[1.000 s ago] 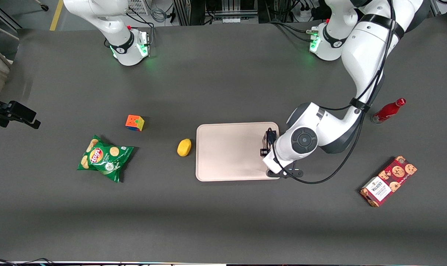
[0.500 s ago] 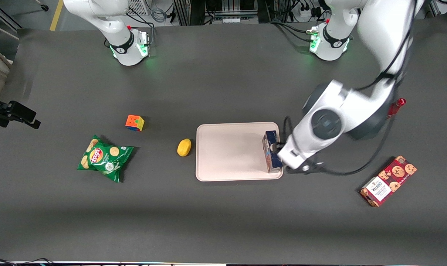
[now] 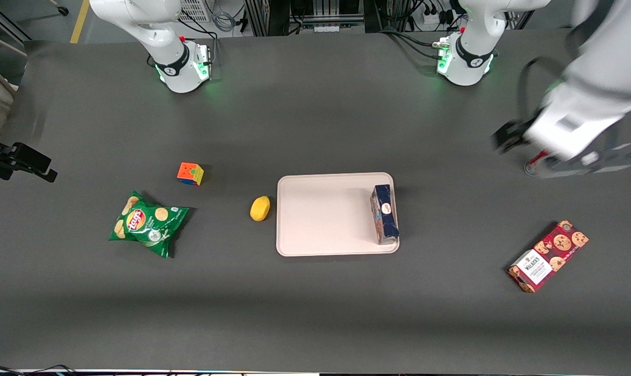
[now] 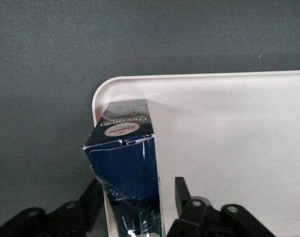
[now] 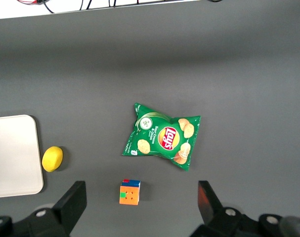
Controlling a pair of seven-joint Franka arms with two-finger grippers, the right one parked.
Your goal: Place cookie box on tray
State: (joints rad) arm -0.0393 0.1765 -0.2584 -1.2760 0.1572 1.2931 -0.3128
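One carton of the two on the table mattered here. Nearest the front camera lay a red biscuit box (image 3: 548, 256), well apart from the tray (image 3: 325, 216) toward the working arm's end, and a green crisp bag (image 3: 147, 223), well apart from it toward the parked arm's end. The tray held the blue cookie box (image 3: 385, 214) alone. The box lay lengthwise inside the rim, along the tray edge at the working arm's end. A lemon (image 3: 260, 208) sat just beside the other short edge, on the table. A colour cube (image 3: 190, 173) lay farther from the camera than the tray.

Farthest, the gripper (image 3: 506, 139) hung well clear of the tray toward the working arm's end. The wrist view showed its fingers (image 4: 181, 190) spread, with a gap to the box and nothing clamped.

Judgement: the placing looked complete. What remained called only for parking the arm without brushing the red bottle (image 3: 533, 166) just beside the gripper.
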